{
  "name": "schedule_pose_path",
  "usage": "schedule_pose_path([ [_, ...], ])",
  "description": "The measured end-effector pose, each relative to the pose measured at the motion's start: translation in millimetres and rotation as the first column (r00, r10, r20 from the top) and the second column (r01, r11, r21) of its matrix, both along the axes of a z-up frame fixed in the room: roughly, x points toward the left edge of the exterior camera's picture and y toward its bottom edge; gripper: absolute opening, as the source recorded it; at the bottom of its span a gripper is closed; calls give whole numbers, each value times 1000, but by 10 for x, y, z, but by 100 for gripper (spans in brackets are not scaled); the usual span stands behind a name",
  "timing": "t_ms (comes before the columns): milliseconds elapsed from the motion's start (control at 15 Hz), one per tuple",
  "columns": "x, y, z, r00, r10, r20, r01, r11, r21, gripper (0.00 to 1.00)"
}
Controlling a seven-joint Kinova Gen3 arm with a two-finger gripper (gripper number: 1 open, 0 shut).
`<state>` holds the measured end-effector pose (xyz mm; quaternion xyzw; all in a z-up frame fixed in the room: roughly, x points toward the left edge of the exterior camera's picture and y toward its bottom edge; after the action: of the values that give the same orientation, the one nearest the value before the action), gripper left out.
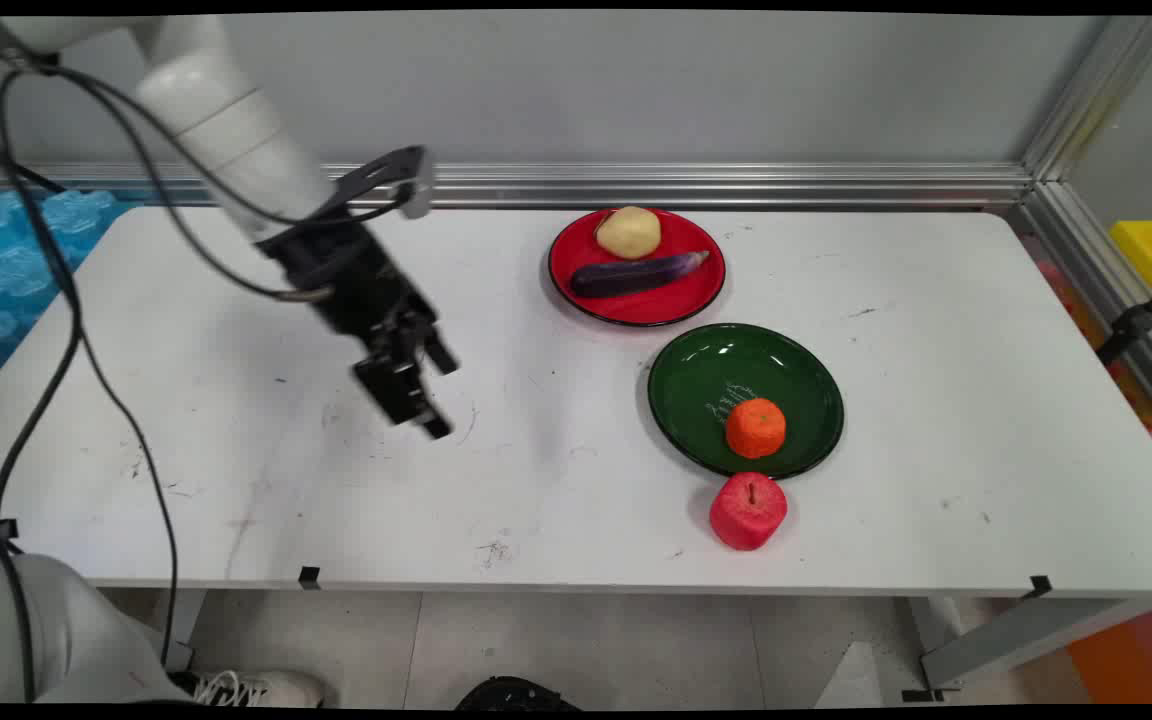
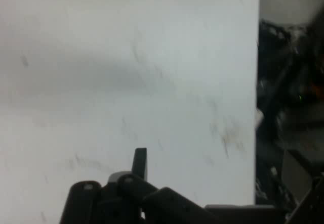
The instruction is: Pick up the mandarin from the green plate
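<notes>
One white table (image 1: 236, 470), scuffed and marked with dark streaks, its bare surface filling most of the hand view (image 2: 126, 82) up to a straight edge on that picture's right. One black two-finger gripper (image 1: 441, 395), carried on the white arm from the upper left, tilted down and to the right, poised over the table's left-middle area; nothing lies between its fingers, which appear spread apart in the main view with one tip (image 1: 439, 428) lower and nearer than the other, and the gap is wide there and the hand view shows only the linkage and one short finger tip (image 2: 139, 162) at its bottom edge. The gripper touches nothing and stands well apart from all the items listed below. One red plate (image 1: 636, 308), toward the back of the table, right of centre, holding one pale yellow potato (image 1: 628, 231) at its rear and one dark purple eggplant (image 1: 636, 274) lying across its middle, just in front of the potato. One green plate (image 1: 706, 375), near and to the front right of the red plate, holding one orange (image 1: 755, 427) by its front rim. One red apple (image 1: 748, 511), standing on the table just in front of the green plate, close below the orange. Black cables (image 1: 66, 330) hang from the arm along the left side.
</notes>
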<state>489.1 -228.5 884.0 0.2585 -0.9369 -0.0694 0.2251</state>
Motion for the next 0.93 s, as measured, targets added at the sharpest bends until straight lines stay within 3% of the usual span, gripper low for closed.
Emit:
schedule_pose_path([
  [333,-509,-325,-34,997,-2,-73,-7,992,-126,100],
  [933,-1355,-602,-445,991,-32,-130,-9,954,-299,100],
])
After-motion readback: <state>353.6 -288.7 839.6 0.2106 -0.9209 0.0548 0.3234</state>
